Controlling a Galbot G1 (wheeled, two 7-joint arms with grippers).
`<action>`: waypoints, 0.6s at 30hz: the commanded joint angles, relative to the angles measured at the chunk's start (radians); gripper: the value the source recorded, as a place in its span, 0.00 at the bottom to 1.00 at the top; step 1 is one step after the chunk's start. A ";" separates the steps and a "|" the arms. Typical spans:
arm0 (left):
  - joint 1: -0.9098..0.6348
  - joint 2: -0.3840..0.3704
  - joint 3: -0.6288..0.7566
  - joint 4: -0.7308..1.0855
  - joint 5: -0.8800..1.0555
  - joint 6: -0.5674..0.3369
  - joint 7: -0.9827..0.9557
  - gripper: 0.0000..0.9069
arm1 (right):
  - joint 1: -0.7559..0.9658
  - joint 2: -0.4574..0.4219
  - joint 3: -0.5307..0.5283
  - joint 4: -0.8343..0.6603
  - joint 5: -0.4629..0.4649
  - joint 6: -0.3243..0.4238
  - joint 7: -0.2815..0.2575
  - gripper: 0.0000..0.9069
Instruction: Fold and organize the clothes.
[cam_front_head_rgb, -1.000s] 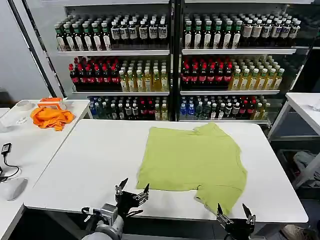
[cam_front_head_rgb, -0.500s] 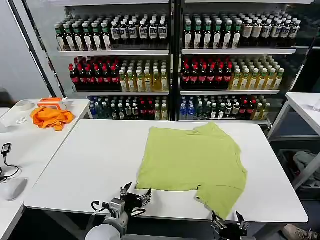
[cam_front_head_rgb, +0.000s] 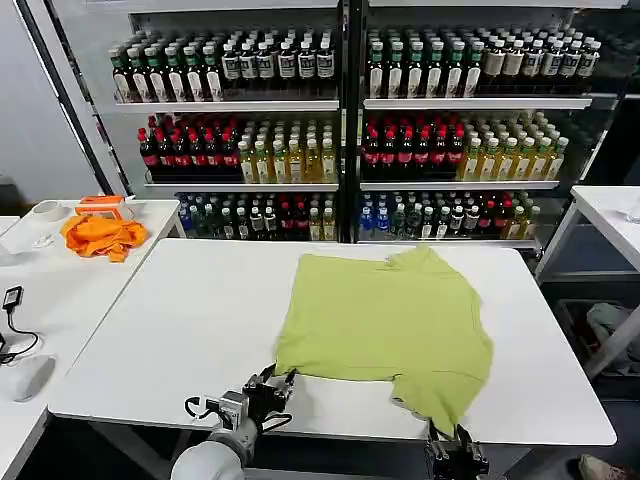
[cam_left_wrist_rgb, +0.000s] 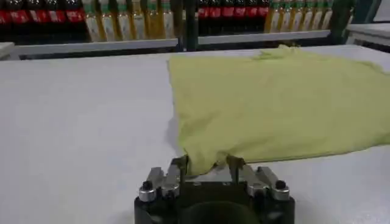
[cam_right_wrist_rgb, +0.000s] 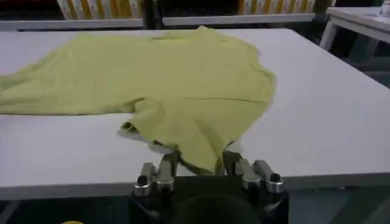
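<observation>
The clothes are one light yellow-green T-shirt (cam_front_head_rgb: 385, 320), lying flat on the white table (cam_front_head_rgb: 170, 320) right of its middle, plain side up. My left gripper (cam_front_head_rgb: 277, 383) is at the shirt's near left corner. In the left wrist view the left gripper (cam_left_wrist_rgb: 207, 165) is closed, with that corner of the T-shirt (cam_left_wrist_rgb: 274, 103) lying between its fingers. My right gripper (cam_front_head_rgb: 452, 437) is at the table's front edge by the near right sleeve. The right gripper (cam_right_wrist_rgb: 199, 161) is closed too, and the tip of the T-shirt (cam_right_wrist_rgb: 183, 79) hangs between its fingers.
An orange cloth (cam_front_head_rgb: 100, 235) lies on a side table at the left, with a mouse (cam_front_head_rgb: 25, 378) nearer the front. Shelves of bottles (cam_front_head_rgb: 340, 130) stand behind the table. Another white table (cam_front_head_rgb: 610, 210) is at the right. Bare tabletop lies left of the shirt.
Both grippers have come down and forward to the shirt's near edge. Their fingers are now closed on the cloth and look closer together than a second ago.
</observation>
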 joint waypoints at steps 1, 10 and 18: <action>0.000 0.003 0.001 -0.004 -0.030 0.011 0.010 0.02 | 0.000 0.001 -0.002 0.001 0.002 0.000 0.000 0.00; 0.040 0.010 -0.008 -0.106 -0.078 0.008 0.009 0.02 | -0.005 -0.010 0.009 0.026 0.004 0.019 -0.009 0.00; 0.096 0.026 -0.047 -0.197 -0.095 0.000 0.015 0.02 | -0.065 -0.033 0.030 0.116 0.001 0.035 -0.013 0.00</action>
